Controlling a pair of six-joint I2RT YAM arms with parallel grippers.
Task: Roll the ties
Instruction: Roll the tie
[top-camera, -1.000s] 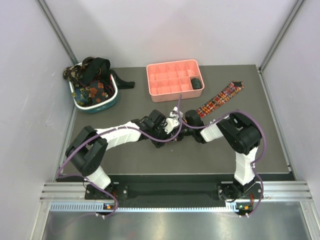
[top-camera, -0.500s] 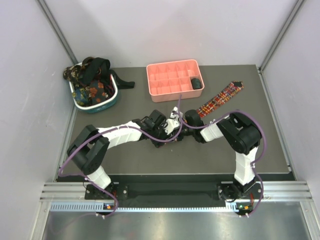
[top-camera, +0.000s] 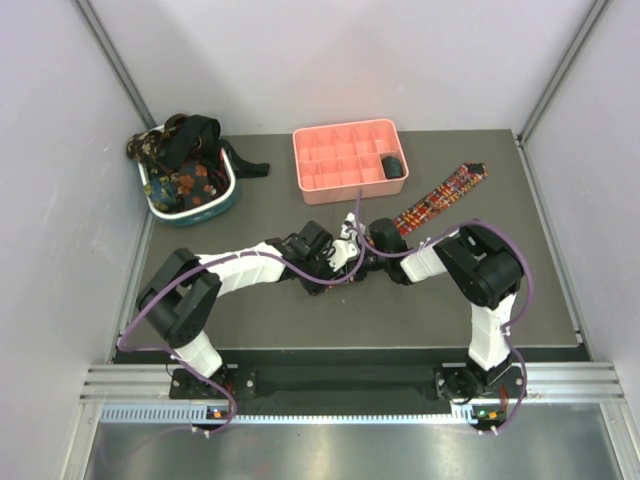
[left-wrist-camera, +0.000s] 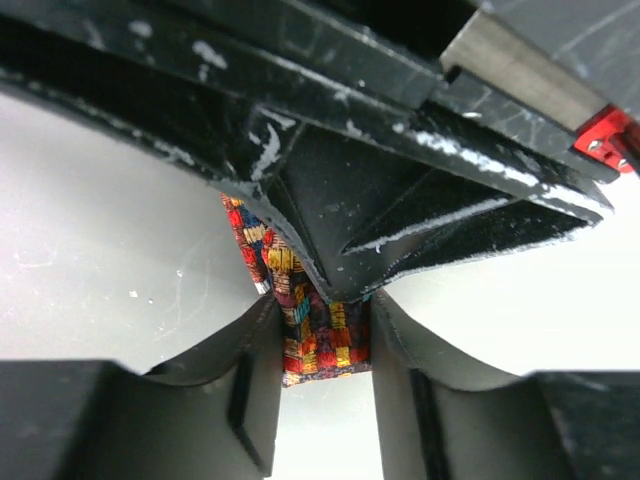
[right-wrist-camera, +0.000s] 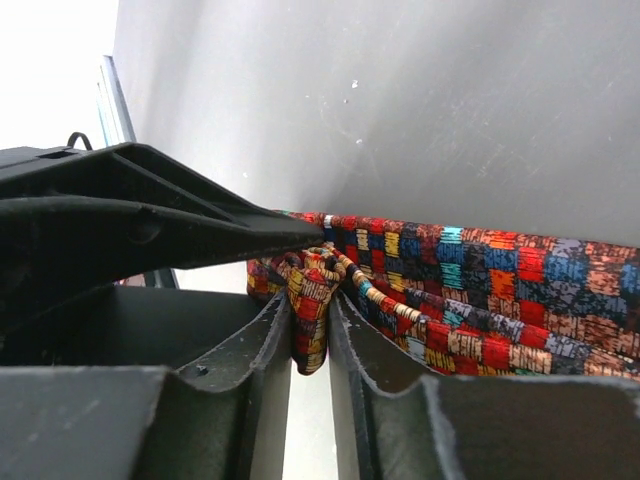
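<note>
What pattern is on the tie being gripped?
The tie is plaid: red, yellow, blue and dark squares. Clearest in right wrist view.

The plaid tie (right-wrist-camera: 480, 300) is red, yellow, blue; tray (top-camera: 330, 193) pink.

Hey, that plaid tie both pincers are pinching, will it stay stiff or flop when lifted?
Probably floppy: the plaid tie bunches into soft folds where the right pincer pinches it. Likely light, since it is thin fabric lying flat on the table. The folded end may spring loose if the left pincer lets go.
</note>
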